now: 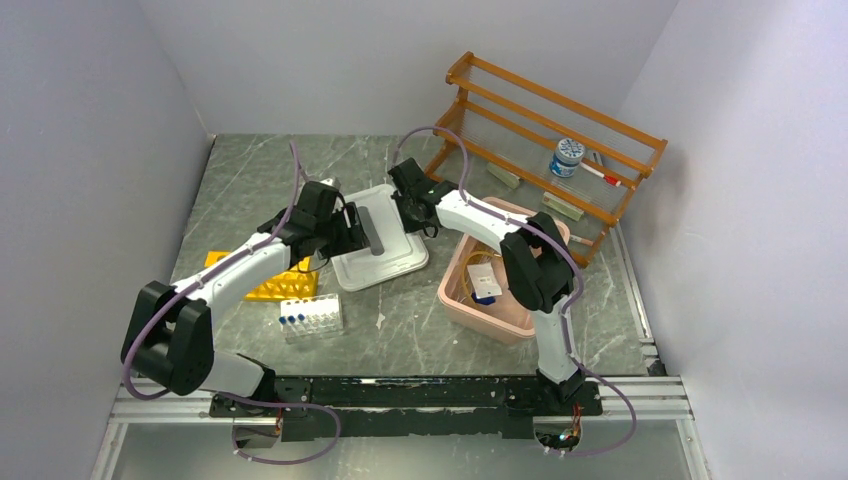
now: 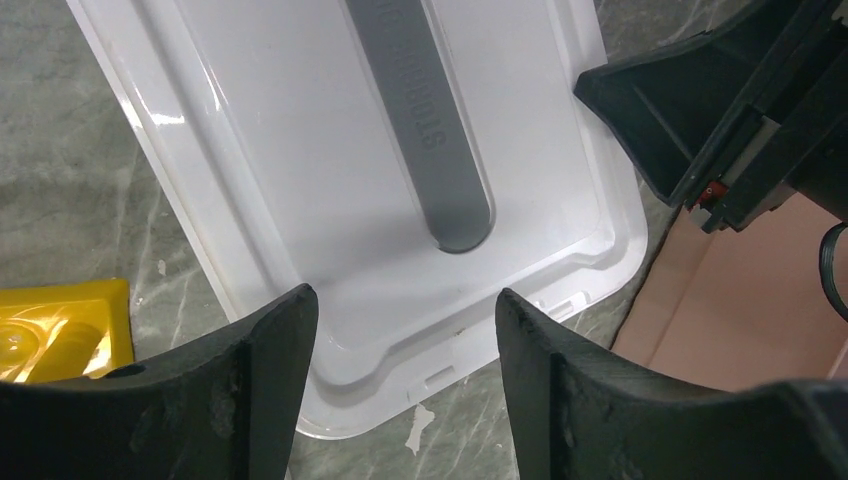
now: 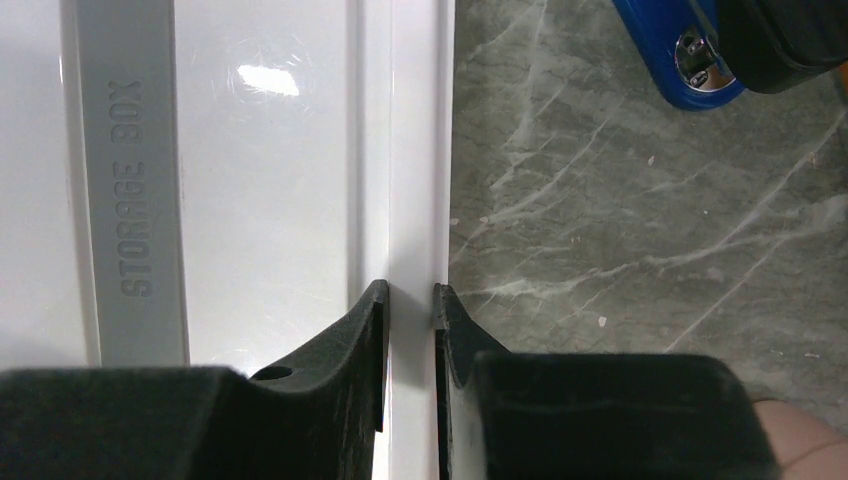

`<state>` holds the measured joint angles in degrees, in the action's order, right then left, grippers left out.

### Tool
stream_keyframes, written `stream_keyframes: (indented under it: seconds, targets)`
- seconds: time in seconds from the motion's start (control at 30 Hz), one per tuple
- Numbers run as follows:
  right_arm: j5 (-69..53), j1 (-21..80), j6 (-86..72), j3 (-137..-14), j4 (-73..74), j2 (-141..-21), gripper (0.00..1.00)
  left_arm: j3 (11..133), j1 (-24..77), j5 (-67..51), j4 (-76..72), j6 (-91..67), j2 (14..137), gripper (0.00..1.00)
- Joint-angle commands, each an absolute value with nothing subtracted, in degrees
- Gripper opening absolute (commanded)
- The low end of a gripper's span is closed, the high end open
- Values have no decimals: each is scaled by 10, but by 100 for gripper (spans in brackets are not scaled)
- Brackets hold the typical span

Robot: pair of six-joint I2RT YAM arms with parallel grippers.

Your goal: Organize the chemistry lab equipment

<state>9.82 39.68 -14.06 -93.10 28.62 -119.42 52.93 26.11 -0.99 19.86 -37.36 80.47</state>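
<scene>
A white storage-box lid (image 1: 385,262) with a grey handle strip (image 1: 373,232) lies flat on the marble table. My right gripper (image 3: 410,300) is shut on the lid's raised rim (image 3: 412,150), at its far right side in the top view (image 1: 408,208). My left gripper (image 2: 405,310) is open and empty, hovering over the lid's near corner (image 2: 400,380); in the top view it is at the lid's left side (image 1: 350,235). Small clear blue-capped tubes (image 1: 310,317) stand in a clear rack. Yellow tubing and a white packet (image 1: 483,277) lie in the pink bin (image 1: 490,325). The goggles are not in view.
A yellow tray (image 1: 268,287) lies under my left arm. A wooden shelf (image 1: 545,140) at the back right holds a blue-capped bottle (image 1: 567,157). A blue stapler (image 3: 680,55) lies on the table beyond the lid. The pink bin's edge (image 2: 740,300) is right of the lid.
</scene>
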Motion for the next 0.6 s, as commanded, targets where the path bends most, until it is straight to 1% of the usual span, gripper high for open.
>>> stream_keyframes:
  seconds: [0.0, 0.33, 0.57]
  targets:
    - [90, 390, -133, -947, 292, -1169, 5, 523, 265, -17, 186, -386, 787, 70]
    - [52, 364, -125, -945, 289, -1174, 4, 469, 272, 25, 221, -459, 721, 78]
    - [26, 353, -127, -954, 290, -1177, 4, 437, 285, 29, 207, -487, 713, 82]
